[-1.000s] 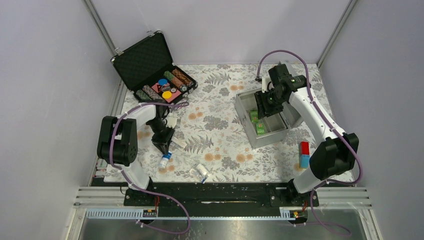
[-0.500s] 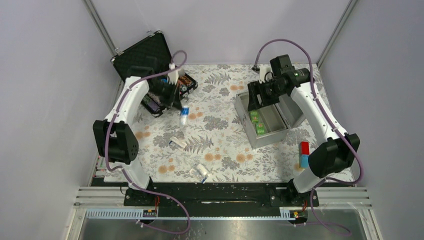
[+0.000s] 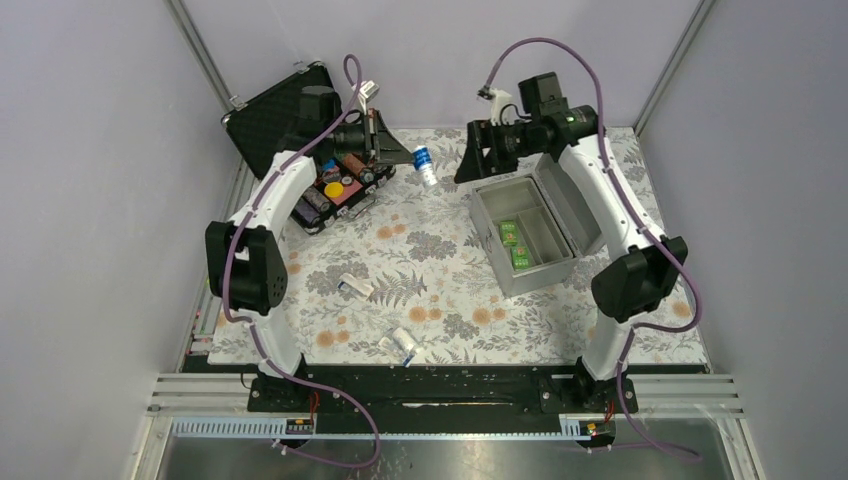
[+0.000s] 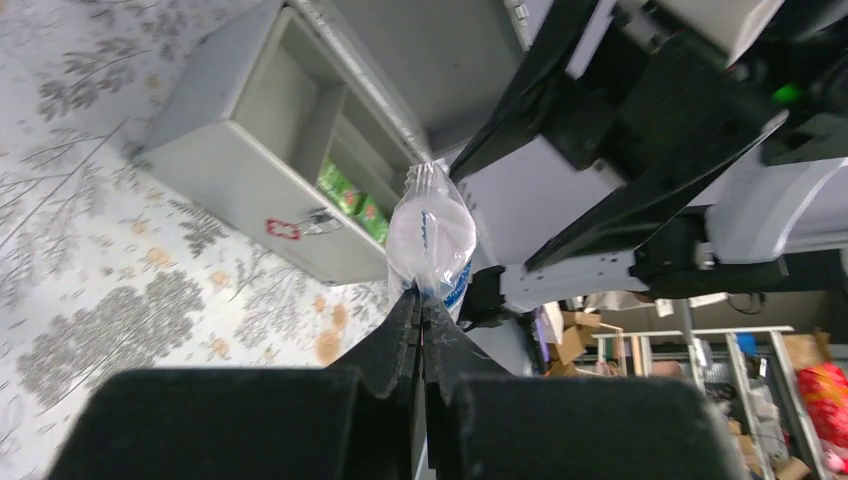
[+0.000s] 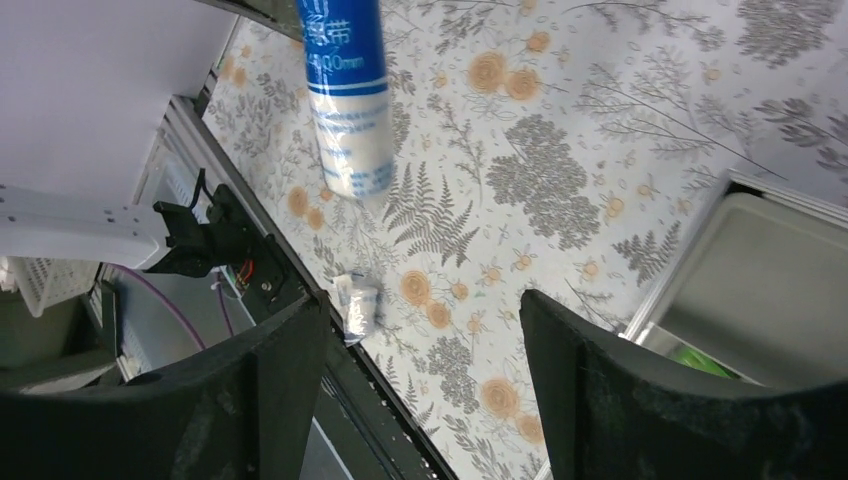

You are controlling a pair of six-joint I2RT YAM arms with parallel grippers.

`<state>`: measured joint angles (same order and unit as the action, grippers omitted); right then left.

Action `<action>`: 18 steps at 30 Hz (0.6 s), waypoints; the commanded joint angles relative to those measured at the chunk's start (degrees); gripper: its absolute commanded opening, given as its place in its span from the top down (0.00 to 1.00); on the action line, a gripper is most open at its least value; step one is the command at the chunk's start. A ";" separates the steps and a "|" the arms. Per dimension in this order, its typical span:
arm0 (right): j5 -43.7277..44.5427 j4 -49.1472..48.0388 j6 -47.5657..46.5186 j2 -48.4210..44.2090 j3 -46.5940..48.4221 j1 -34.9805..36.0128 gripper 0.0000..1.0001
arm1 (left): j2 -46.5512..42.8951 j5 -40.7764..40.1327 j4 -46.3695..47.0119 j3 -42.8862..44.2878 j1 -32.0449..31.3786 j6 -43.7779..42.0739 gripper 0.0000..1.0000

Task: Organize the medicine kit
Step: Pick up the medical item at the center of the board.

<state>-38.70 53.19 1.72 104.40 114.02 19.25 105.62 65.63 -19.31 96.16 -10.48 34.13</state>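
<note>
The medicine kit [image 3: 497, 268], a silver-grey metal box with its lid open, stands right of centre and holds green packets [image 3: 516, 243]. My left gripper [image 3: 398, 152] is raised over the back of the table, shut on the clear wrap of a white roll with blue print [image 3: 425, 165]. In the left wrist view the roll [image 4: 432, 232] sticks out beyond my left gripper [image 4: 422, 300], with the kit [image 4: 225, 175] below it. My right gripper [image 3: 468, 155] faces the roll from the right and is open and empty. In the right wrist view the roll [image 5: 347, 95] hangs ahead of my right gripper [image 5: 420, 305].
A black foam-lined case of coloured chips [image 3: 335, 180] lies open at the back left, under my left arm. Two small wrapped packets lie on the flowered cloth, one at left of centre [image 3: 355, 286] and one near the front edge [image 3: 400, 345].
My left arm picked up the roll at the near left and carried it up to the back centre. My right gripper rose from above the kit, turned left and opened wider.
</note>
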 commanded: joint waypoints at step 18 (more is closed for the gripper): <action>-4.86 -7.49 8.87 9.18 10.82 5.58 0.61 | 2.72 8.55 25.82 -0.62 -2.69 18.51 1.00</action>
<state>-43.70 47.22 10.55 114.39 122.96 24.60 108.40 72.01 4.23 95.83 -12.95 52.58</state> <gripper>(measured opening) 0.416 0.006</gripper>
